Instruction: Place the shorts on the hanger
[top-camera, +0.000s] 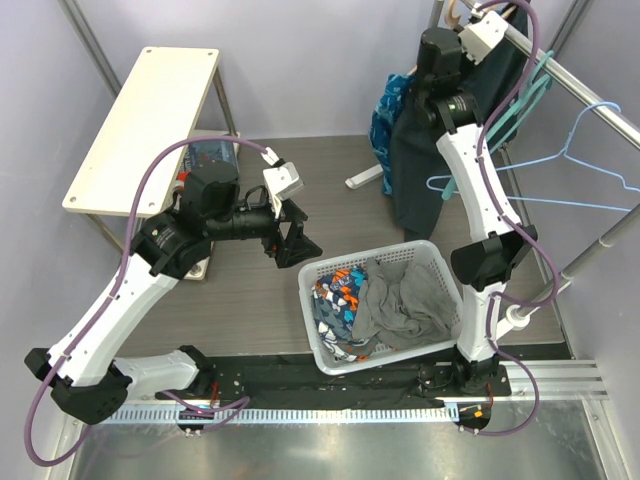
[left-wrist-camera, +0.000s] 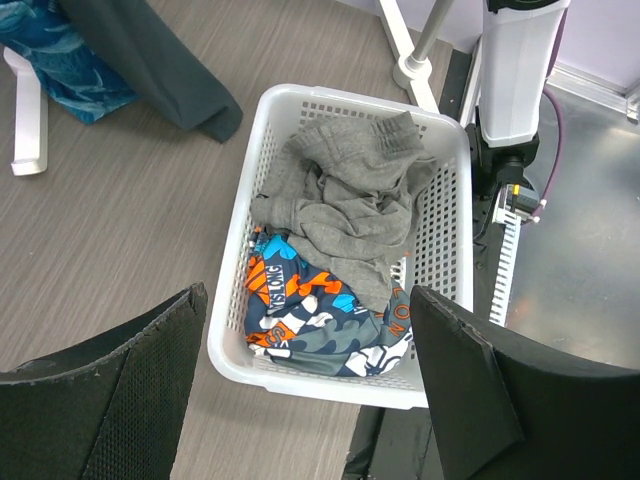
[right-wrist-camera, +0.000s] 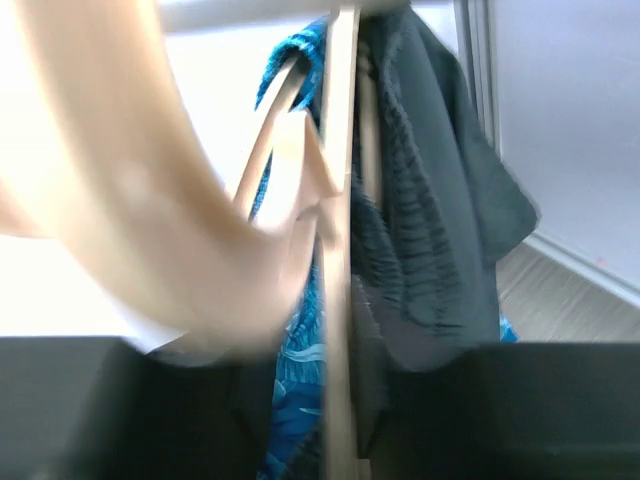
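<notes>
Shorts (right-wrist-camera: 430, 200) on hanger (right-wrist-camera: 150, 220), L jaws open

Pale lavender walls (top-camera: 320, 60) all round. Grey wood-grain floor (top-camera: 250, 290). Light beige table (top-camera: 145, 125) on metal legs, far left by the wall. Metal clothes rail (top-camera: 590, 93) far right, its white foot (top-camera: 365, 178) on the floor. Brushed metal plate (top-camera: 330, 450) along near edge. Soft even light.

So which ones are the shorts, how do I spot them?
Look at the clothes rail at the back right, behind the white basket. The shorts hang down there, next to the tall right arm. They are plain dark navy, not bright blue and leafy like the garment on their left.
</notes>
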